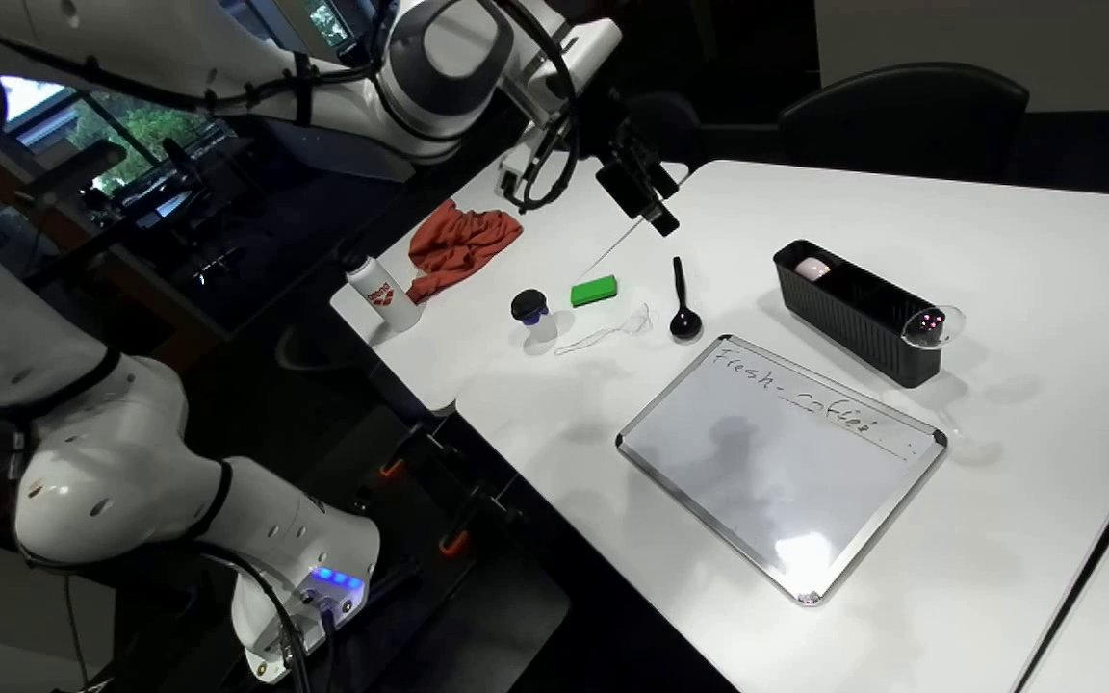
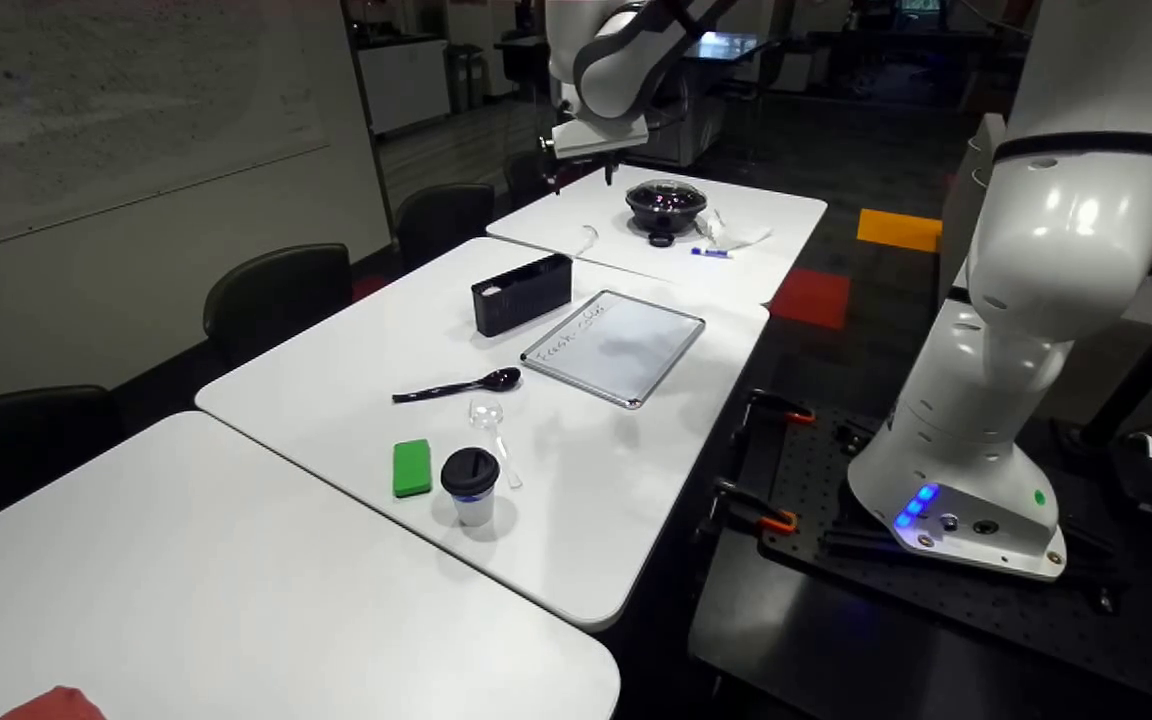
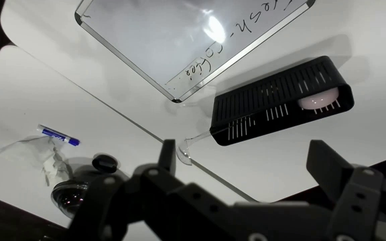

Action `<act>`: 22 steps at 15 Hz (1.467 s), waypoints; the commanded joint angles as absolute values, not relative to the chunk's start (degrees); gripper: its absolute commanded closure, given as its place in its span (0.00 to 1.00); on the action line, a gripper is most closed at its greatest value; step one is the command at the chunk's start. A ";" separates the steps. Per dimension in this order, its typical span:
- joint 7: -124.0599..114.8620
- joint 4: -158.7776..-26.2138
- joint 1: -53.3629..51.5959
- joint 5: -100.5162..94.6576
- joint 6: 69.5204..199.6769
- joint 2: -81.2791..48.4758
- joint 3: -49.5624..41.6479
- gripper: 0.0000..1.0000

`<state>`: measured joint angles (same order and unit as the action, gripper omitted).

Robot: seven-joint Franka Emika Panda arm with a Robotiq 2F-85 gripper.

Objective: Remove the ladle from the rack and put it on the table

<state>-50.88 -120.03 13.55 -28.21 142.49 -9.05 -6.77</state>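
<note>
You have the gripper (image 3: 245, 155) parted wide, its 2 fingers (image 3: 168, 155) well apart; it hangs above the table (image 1: 1045, 241), apart from your rack (image 3: 256, 100); the ladle (image 3: 184, 152) has its handle running into the rack and its bowl jutting past 1 end; a pink thing (image 3: 318, 99) lies inside near the opposite end; the board (image 1: 776, 472) is just beside the rack; the black spoon (image 1: 684, 324) lies farther off.

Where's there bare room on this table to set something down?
The table is bare between the black rack and the chairs, and along the robot-side edge between the whiteboard and lidded cup. It's crowded around that cup, with the green block, clear utensil and black spoon nearby. Little room separates rack and whiteboard; the clear ladle juts past the rack's end.
</note>
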 commanded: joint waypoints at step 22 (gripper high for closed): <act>-109.79 -80.26 2.82 -19.61 140.71 -54.85 -25.43 0.00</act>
